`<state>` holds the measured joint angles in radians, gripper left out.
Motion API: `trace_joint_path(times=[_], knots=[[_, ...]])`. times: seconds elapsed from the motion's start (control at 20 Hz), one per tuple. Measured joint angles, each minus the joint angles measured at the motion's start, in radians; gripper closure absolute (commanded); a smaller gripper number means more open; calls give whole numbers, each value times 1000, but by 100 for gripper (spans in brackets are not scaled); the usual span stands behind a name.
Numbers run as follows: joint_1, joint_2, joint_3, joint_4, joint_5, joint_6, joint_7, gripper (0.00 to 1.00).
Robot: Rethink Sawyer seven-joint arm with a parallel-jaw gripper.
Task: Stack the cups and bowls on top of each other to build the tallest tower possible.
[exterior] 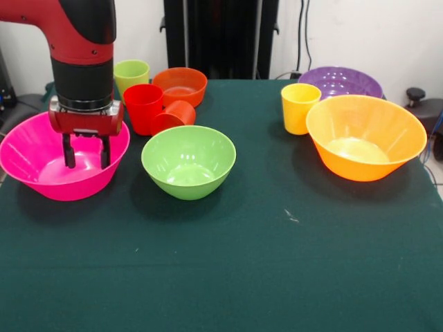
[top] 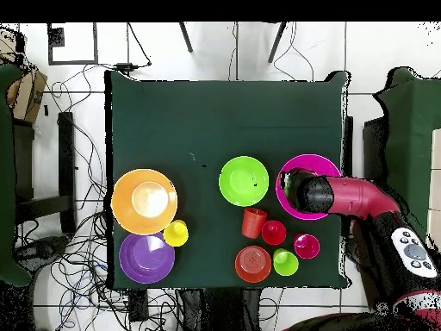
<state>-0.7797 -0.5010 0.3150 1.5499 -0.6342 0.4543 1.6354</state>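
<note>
Pink bowl (exterior: 64, 158) holds the gripper (exterior: 86, 160), fingers apart, apparently empty; the green bowl (exterior: 188, 160) stands separate, nothing stacked yet.

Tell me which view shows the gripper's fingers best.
Front view: the gripper hangs over the pink bowl, both fingers visible, apart, with nothing between them. Overhead, the arm's own body hides the fingers; only the bowl's rim shows.

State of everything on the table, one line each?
Gripper: open, inside pink bowl.
Green bowl: upright, empty.
Orange-yellow bowl: upright, empty.
Purple bowl: upright.
Orange-red bowl: upright.
Orange cup: on its side.
Red, lime, yellow cups: upright.
</note>
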Motion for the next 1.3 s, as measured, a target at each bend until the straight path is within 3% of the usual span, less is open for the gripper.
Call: trace_joint_path(times=[0.95,1.3], knots=[[9,-148,-1,27,63,0,0,0],[9,-154,-1,29,91,0,0,0]])
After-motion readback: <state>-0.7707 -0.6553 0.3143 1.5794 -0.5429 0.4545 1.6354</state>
